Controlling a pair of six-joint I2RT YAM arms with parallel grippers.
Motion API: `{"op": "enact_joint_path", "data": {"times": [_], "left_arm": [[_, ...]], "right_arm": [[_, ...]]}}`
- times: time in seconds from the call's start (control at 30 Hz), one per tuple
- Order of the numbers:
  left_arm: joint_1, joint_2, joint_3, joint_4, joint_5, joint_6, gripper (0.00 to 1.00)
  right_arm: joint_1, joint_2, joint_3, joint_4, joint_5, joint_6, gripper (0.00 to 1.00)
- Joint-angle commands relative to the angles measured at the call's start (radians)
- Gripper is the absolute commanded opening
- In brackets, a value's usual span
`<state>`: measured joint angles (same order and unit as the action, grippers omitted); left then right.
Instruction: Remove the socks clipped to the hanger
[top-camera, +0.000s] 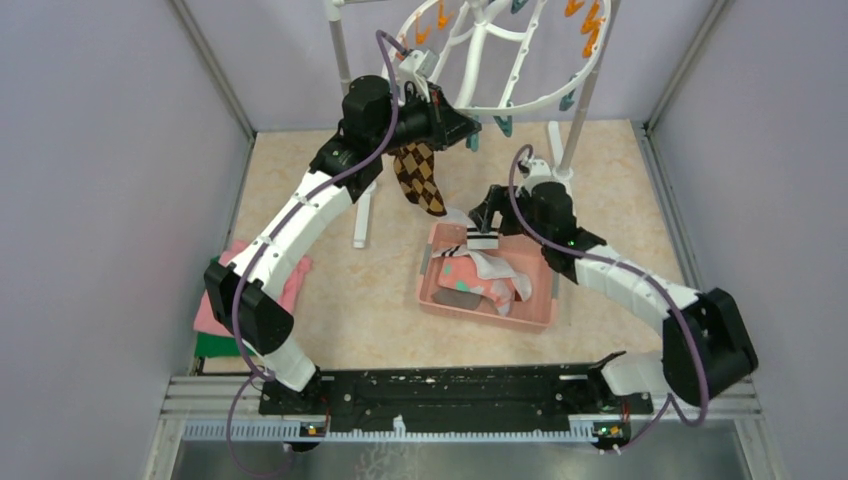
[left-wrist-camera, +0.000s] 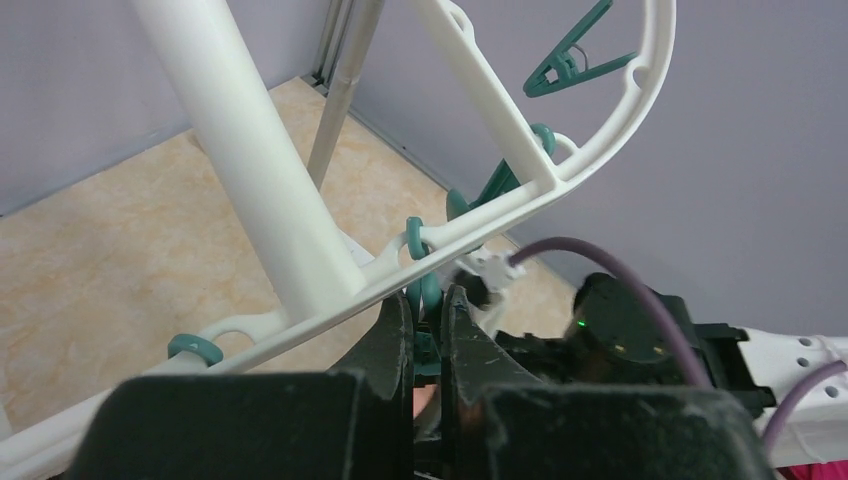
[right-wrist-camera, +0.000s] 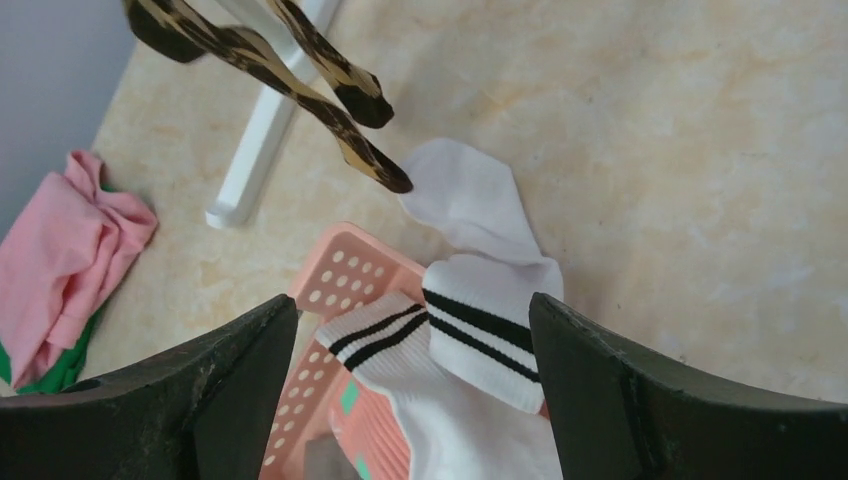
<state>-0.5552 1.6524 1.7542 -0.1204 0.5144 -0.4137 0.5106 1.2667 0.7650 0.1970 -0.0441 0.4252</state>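
Purple walls are enclosing the beige stone-patterned bench (top-camera: 330, 300). The left end effector (left-wrist-camera: 428, 318) is squeezing shut on a small teal plastic clip (left-wrist-camera: 430, 290) of the white oval plastic hanger (left-wrist-camera: 480, 225). The limp brown-tan argyle socks (top-camera: 420, 178) are hanging below it. Next, I think, it is pulling them free. The right end effector (top-camera: 483, 232) is gaping wide and empty over the pink perforated basket (top-camera: 540, 315).

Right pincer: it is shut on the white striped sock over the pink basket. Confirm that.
Wrong: the right pincer stands open. The white striped sock lies across the pink basket rim beneath it, as the right wrist view shows.
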Motion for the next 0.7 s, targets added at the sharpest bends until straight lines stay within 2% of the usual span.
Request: {"op": "enact_joint_path", "data": {"times": [0.0,0.17,0.37,0.6,0.67], "left_arm": [[-0.01,-0.024,0.031,0.067,0.029,0.028,0.0],[-0.01,-0.026,0.03,0.07,0.032,0.021,0.0],[-0.01,-0.027,0.027,0.067,0.032,0.022,0.0],[-0.008,-0.025,0.034,0.07,0.032,0.023,0.0],[-0.006,-0.026,0.034,0.07,0.03,0.023,0.0]], "right_arm": [[-0.086,0.128,0.155,-0.084,-0.127,0.072,0.86],[-0.18,0.33,0.306,-0.136,-0.245,0.114,0.86],[-0.19,0.646,0.506,-0.268,-0.322,0.097,0.83],[-0.189,0.782,0.571,-0.314,-0.38,0.094,0.75],[-0.188,0.795,0.573,-0.295,-0.406,0.098,0.7]]}}
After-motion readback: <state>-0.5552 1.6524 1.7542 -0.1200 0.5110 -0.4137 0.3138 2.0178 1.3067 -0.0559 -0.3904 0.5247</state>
